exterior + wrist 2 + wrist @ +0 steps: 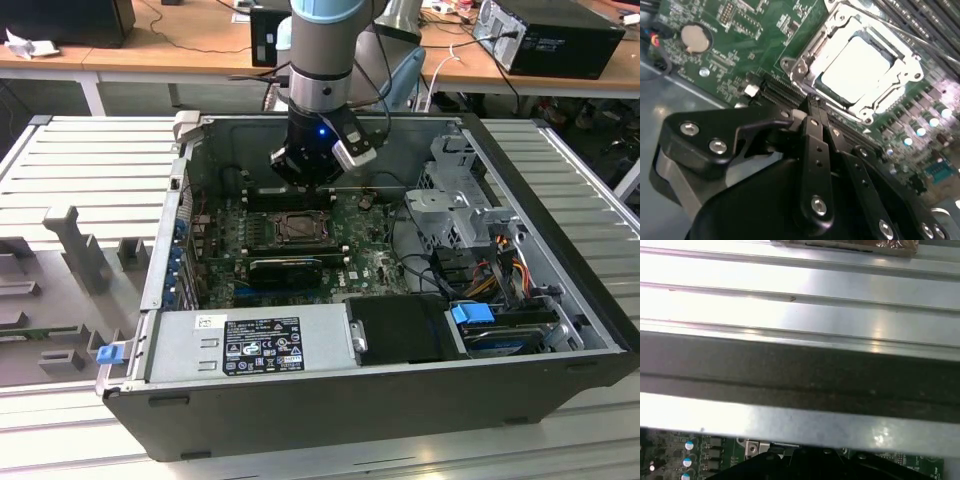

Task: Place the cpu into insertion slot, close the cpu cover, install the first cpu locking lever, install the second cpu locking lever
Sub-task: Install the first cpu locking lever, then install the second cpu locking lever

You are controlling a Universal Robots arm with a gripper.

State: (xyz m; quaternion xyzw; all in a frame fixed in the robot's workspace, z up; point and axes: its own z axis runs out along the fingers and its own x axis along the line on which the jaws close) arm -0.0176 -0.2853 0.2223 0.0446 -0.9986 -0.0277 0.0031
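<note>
In the exterior view, my gripper [312, 172] hangs inside the open computer case [560, 300], above the far edge of the motherboard [375, 262]. The socket with the cpu [299, 228] lies just below and on the near side of my fingertips, toward the power supply [250, 345], close but apart from me. From here I cannot judge how my fingers stand.

In the second wrist view, my fingers [816, 131] run together into one narrow black line, pressed against each other with nothing between them. Their tips point straight at the near side of the socket. The cpu [859, 64] sits square in its slot, its pale metal top glaring bright, and the cpu cover [812, 55] lies flat around it as a silvery frame, so the chip shows through the central opening. My tips end just short of that frame's edge, near the spot where a thin lever rod seems to run along the socket side; whether either lever is latched I cannot tell. A coin battery [695, 39] sits well off to one side.

In the first wrist view, the ribbed metal table surface [800, 285] and the dark case wall [800, 375] fill most of the frame, with a strip of the green board [705, 455] beneath.
</note>
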